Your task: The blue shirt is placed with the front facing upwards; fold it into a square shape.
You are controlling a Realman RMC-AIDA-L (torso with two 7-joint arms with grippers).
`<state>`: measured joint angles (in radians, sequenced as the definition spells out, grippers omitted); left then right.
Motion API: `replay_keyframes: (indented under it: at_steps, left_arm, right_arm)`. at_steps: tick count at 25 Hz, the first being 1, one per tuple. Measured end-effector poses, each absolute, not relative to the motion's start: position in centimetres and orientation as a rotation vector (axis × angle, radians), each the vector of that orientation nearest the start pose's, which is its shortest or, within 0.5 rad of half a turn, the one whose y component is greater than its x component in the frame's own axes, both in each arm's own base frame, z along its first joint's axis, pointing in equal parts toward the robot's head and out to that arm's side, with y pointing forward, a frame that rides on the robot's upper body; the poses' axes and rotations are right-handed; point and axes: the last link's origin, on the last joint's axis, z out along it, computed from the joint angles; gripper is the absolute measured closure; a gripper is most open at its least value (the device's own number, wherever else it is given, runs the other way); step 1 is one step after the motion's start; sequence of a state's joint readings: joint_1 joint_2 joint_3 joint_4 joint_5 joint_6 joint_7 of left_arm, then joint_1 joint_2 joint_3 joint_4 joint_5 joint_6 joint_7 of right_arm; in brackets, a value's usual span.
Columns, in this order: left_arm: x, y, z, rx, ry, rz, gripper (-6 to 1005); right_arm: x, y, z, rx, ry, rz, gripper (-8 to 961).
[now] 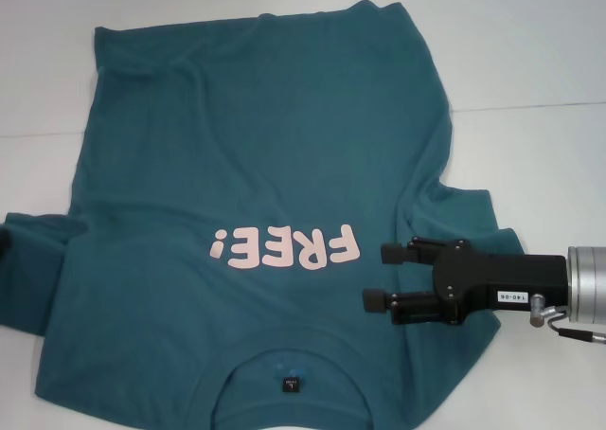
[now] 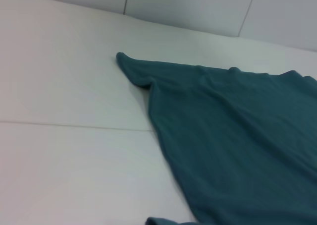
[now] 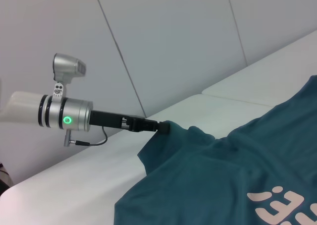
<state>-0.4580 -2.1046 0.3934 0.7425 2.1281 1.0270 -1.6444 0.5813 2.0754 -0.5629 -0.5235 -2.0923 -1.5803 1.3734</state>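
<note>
Blue shirt: lying front-up on white table. Right gripper: hovering beside the pink letters, fingers spread wide. Left gripper: pinching left sleeve edge.

dark teal-blue shirt, pale pink "free!" lettering, small black neck label, white table, black right gripper on a silver wrist, green light on the left arm

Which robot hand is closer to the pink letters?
The right hand, open beside the pink letters on the blue shirt. The left hand is far off at the edge of a sleeve.
</note>
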Motion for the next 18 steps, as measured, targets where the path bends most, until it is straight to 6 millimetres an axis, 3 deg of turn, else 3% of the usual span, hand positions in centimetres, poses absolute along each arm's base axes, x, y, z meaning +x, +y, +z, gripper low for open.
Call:
replay_keyframes:
  at_steps: [18]
  left_arm:
    - [-36.4, 37.2, 8.5, -1.888, -1.042, -0.341, 975]
  right_arm:
    - [26.1, 32.7, -1.6, -2.738, 0.779, 0.782, 9]
